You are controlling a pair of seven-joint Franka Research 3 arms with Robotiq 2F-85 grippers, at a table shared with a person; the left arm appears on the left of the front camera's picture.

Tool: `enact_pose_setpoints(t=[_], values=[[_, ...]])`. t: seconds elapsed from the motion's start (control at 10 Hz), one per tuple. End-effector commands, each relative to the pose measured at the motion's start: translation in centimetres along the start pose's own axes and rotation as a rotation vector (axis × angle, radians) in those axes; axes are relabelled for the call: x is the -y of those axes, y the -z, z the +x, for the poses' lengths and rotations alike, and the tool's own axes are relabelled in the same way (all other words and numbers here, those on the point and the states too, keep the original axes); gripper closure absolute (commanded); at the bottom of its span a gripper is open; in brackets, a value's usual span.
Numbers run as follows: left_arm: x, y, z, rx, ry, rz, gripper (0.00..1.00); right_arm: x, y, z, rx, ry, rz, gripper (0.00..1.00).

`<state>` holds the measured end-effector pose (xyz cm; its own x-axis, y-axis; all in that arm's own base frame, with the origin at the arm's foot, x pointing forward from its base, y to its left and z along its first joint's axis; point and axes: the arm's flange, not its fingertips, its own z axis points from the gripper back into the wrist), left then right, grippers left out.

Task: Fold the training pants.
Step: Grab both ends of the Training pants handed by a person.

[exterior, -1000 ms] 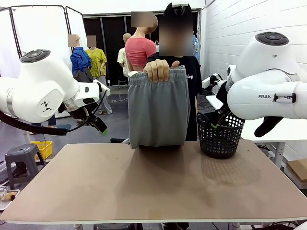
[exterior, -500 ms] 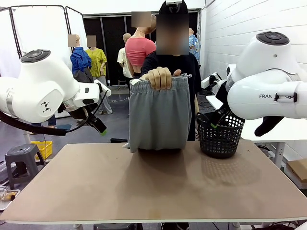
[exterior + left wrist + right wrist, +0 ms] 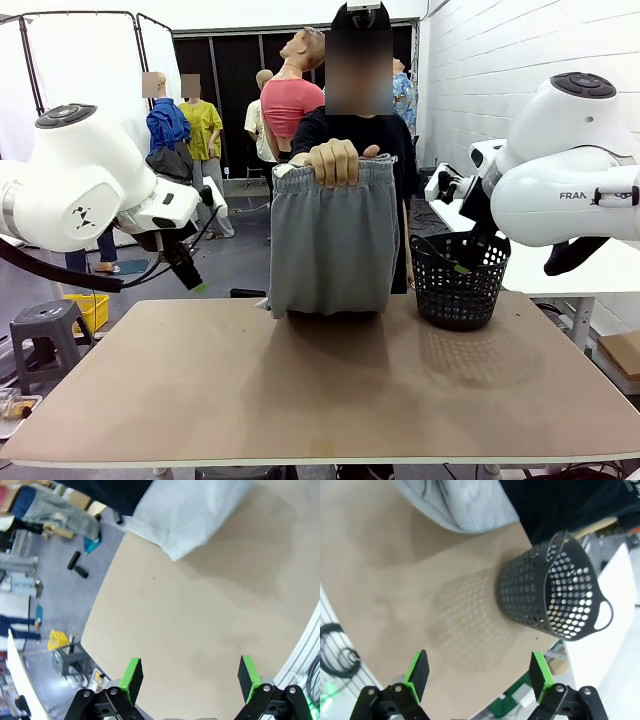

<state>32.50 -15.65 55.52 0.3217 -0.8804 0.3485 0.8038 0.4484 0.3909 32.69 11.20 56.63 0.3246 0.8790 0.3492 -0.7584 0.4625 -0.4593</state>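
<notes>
**Grey pants held up, both arms wait with nothing in them**

We see a person at the far side of the surface. The person's hand grips the training pants at the top, by the stretchy waistband. The pants are light grey and soft. They hang straight down in front of the person like a flat sheet. Their bottom end reaches the far edge of the surface, near the middle. In the left wrist view, the pale cloth lies over that far edge.

A black basket full of little holes stands on the surface. It is near the pants, on the robot's right side, with a small gap between them. We cannot see anything inside it.

The left end effector hangs in the air by the left side of the surface. Its two green pads stand far apart. There is nothing between them, and below them we see bare brown surface.

The right end effector is up in the air too, close to the basket. Its green pads are spread wide as well. It holds nothing and it touches neither the basket nor the pants.

Both arms are well apart from the person's hand.
</notes>
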Motion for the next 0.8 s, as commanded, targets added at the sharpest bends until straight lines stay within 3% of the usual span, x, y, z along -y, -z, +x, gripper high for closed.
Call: enact_pose_setpoints(t=[0.0,0.3,0.4,0.5,0.7], values=[[-1.0,0.6,-0.6,-0.026,0.219,-0.09,0.0,0.6,1.4,-0.7,0.002,-0.155,-0.007,0.0],[-1.4,3.1,-1.2,-0.087,0.434,-0.211,0.0,0.4,3.3,-1.0,-0.004,-0.277,-0.004,0.0],[-1.4,3.1,-0.8,-0.099,0.44,-0.195,0.0,0.3,3.0,-0.8,-0.016,-0.267,-0.036,0.0],[-0.3,3.2,-1.5,-0.072,0.358,-0.183,0.0,0.3,2.4,-0.6,-0.022,-0.238,0.018,0.0],[-0.3,3.2,-1.5,-0.072,0.358,-0.183,0.0,0.3,2.4,-0.6,-0.022,-0.238,0.018,0.0]])
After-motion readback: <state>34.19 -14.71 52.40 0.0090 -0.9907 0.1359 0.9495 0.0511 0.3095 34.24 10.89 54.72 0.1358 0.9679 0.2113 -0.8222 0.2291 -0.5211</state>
